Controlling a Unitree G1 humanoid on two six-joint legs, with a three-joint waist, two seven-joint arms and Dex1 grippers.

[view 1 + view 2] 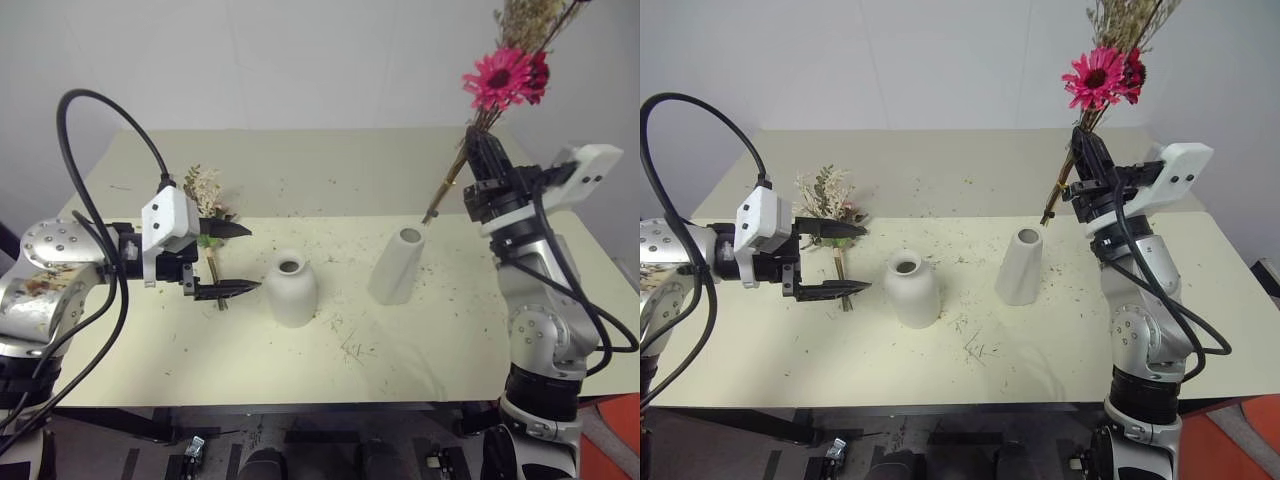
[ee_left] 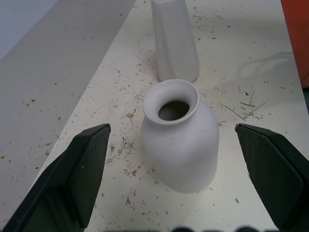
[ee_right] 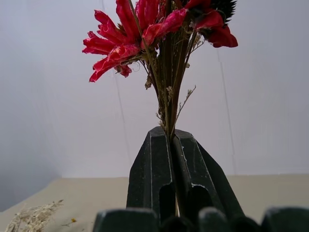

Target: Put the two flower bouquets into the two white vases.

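Left wrist view: matte round-bellied vase (image 2: 181, 140), narrow-necked, smooth.

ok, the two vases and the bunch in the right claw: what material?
Short vase and tall vase: probably ceramic or plaster; matte white, no glare. Bunch in the right claw: looks dried, with brittle tan sprigs; crumbs litter the table.

Round vase (image 1: 291, 288) sits on the worktop (image 1: 330, 190) just right of the left tool (image 1: 232, 260). Cone vase (image 1: 396, 265) farther right, below-left of the right tool (image 1: 482, 148). Rose bouquet (image 1: 207, 205) lies behind the left tool. Daisy bouquet (image 1: 497, 80) stands up out of the right tool.
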